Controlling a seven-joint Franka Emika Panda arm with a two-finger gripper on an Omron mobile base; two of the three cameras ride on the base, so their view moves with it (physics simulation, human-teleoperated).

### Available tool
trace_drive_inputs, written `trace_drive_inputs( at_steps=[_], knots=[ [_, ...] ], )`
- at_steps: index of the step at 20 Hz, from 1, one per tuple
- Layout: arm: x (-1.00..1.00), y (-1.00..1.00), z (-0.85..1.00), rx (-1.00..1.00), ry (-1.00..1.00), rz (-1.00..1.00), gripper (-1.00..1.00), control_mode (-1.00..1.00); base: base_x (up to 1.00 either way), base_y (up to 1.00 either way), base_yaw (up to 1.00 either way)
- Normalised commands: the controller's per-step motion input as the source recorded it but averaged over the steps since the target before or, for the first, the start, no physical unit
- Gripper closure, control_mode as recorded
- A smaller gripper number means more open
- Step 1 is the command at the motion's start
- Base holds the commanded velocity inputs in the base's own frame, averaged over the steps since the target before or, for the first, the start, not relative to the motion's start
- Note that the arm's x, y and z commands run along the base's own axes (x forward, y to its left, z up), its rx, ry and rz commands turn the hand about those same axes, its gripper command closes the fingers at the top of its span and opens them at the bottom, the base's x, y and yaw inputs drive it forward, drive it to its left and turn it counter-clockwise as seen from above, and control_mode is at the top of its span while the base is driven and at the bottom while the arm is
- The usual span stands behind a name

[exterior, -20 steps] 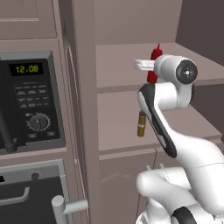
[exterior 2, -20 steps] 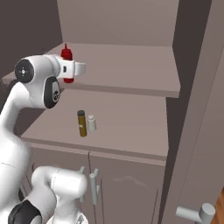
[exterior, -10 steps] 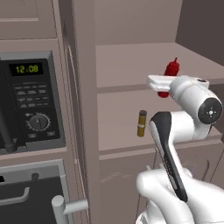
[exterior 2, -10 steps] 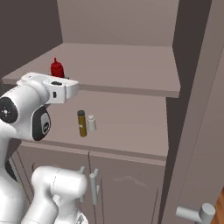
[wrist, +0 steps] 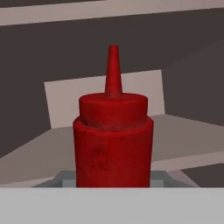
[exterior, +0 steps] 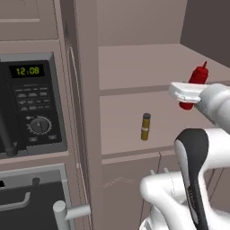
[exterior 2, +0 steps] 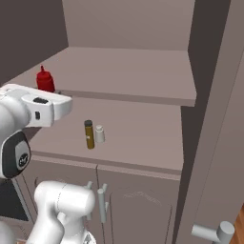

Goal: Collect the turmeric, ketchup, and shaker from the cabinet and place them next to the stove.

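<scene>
Since a second ago our arm has swung across the front of the cabinet point(exterior 2: 190, 71), carrying the ketchup point(exterior: 194, 85) out past the edge of the upper shelf. In the hand view the ketchup point(wrist: 113, 144) sits upright right in front of the camera, and we judge the pincer point(exterior: 191, 96) to be clenched on its lower body, though the fingertips themselves are hidden. The turmeric point(exterior 2: 89, 135) and the shaker point(exterior 2: 99, 134) stand just beside each other on the lower shelf, not yet collected. To do this carry well, we should keep the bottle vertical, hold the grip firm, clear the shelf edge and cabinet side wall before turning, and move smoothly toward the stove so the tall bottle doesn't tip in our grasp.
</scene>
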Motion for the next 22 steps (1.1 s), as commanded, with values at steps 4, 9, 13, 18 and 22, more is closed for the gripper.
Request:
trace_drive_inputs(
  at_steps=[4,9,13,18,22],
  knots=[
    [-0.95,0.00,0.25,0.00,0.00,0.00,1.00,-1.00,0.00,0.00,0.00],
    [-0.70,0.00,-0.12,-0.05,0.00,0.00,1.00,-1.00,0.00,0.00,0.00],
    [-0.21,0.09,-0.20,-0.08,0.01,0.00,1.00,-1.00,0.00,0.00,0.00],
    [-0.12,0.00,-0.08,0.00,-0.01,0.00,1.00,-1.00,0.00,0.00,0.00],
    [-0.16,0.00,-0.05,0.00,-0.02,0.00,1.00,1.00,-0.61,0.02,-0.07]
  ],
)
